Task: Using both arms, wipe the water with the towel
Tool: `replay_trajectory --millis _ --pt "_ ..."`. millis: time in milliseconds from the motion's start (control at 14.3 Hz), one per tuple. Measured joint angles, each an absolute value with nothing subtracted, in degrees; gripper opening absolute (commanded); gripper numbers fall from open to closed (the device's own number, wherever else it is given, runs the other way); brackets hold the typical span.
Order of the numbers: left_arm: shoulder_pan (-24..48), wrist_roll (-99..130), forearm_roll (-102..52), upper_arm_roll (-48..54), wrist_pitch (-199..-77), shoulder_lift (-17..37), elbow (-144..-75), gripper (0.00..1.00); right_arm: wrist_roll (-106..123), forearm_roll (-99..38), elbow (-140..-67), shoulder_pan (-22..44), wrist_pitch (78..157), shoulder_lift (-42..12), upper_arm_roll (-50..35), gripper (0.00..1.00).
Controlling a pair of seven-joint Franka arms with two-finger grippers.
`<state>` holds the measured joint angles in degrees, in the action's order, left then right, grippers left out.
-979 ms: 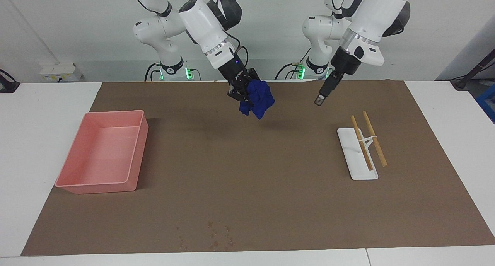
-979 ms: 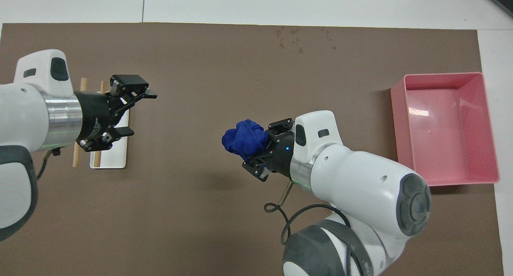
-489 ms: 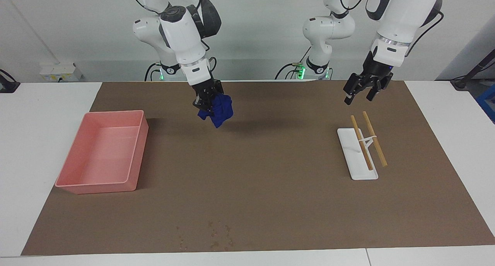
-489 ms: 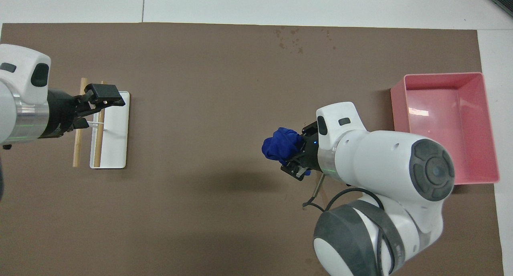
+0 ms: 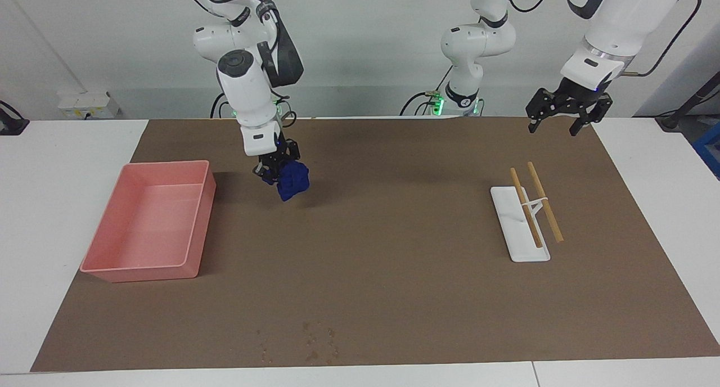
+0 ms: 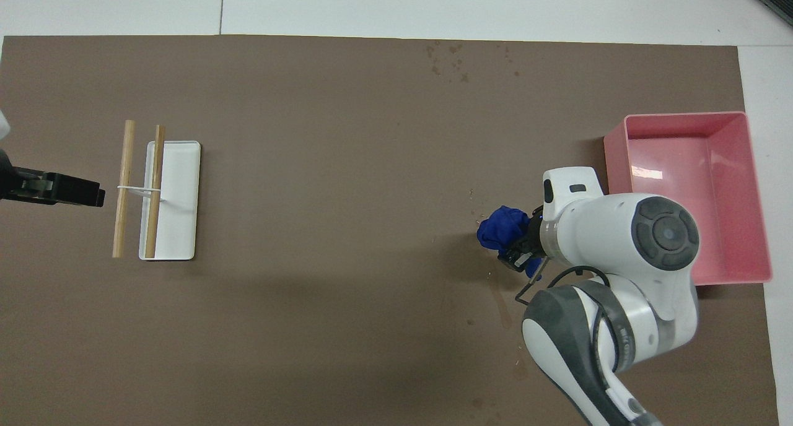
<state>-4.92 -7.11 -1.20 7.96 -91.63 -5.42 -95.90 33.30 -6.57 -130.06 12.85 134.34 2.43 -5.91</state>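
Compared with one second ago, the towel (image 5: 292, 181) is carried from over the middle of the brown mat (image 5: 371, 252) toward the right arm's end, and is brought lower. The right gripper (image 5: 275, 173) is now found just beside the pink tray (image 5: 199, 218), at about 3 o'clock of the tray in the facing view. The right arm's forearm is turned from a slant to nearly vertical. The left gripper (image 5: 559, 125) is withdrawn from over the mat near the chopstick rest (image 5: 520, 229) to a raised spot over the mat's edge at the left arm's end; in the overhead view only its tip (image 6: 62, 191) is seen, at 9 o'clock of the chopsticks (image 6: 139, 191).

Right gripper: closed narrowly on the towel, which is bunched into a deep-blue lump between the fingers. The lump is hung from the gripper low over the mat; whether its lowest fold touches the mat cannot be told. A dark shadow is cast just beneath it.

Left gripper: fingers are held wide apart, nothing between them, nothing touched.

Water drops (image 5: 309, 342) are noted on the mat near the edge farthest from the robots, well apart from the towel. The tray is seen with nothing in it
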Motion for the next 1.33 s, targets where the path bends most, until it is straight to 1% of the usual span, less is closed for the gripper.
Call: replay_trajectory --millis 70,210,489,769,1049,1328 --pt "-4.9 -7.3 -0.9 8.1 -90.4 -4.9 -94.6 1.0 31.2 -6.6 -131.0 13.0 136.9 0.9 -6.1 0.0" --pt "-4.9 -7.3 -0.7 7.9 -90.0 -4.3 -94.3 1.0 27.2 -6.6 -131.6 13.8 139.9 -1.3 -6.2 0.0" --pt "-5.0 -7.4 -0.7 7.7 -90.1 -3.8 -94.4 1.0 21.8 -6.6 -132.3 15.7 145.7 -3.7 -6.3 0.0" --pt "-5.0 -7.4 -0.7 7.8 -90.2 -3.8 -94.6 1.0 21.1 -6.6 -133.3 16.0 151.5 -6.4 -6.2 0.0" --pt "-4.9 -7.4 -0.7 8.0 -90.4 -3.8 -95.1 1.0 20.6 -6.6 -136.8 15.7 156.8 -6.7 -6.1 0.0" --pt "-4.9 -8.2 -0.6 8.1 -88.8 -4.0 -94.5 1.0 16.3 -6.6 -141.3 15.7 160.0 -5.0 -6.2 0.0"
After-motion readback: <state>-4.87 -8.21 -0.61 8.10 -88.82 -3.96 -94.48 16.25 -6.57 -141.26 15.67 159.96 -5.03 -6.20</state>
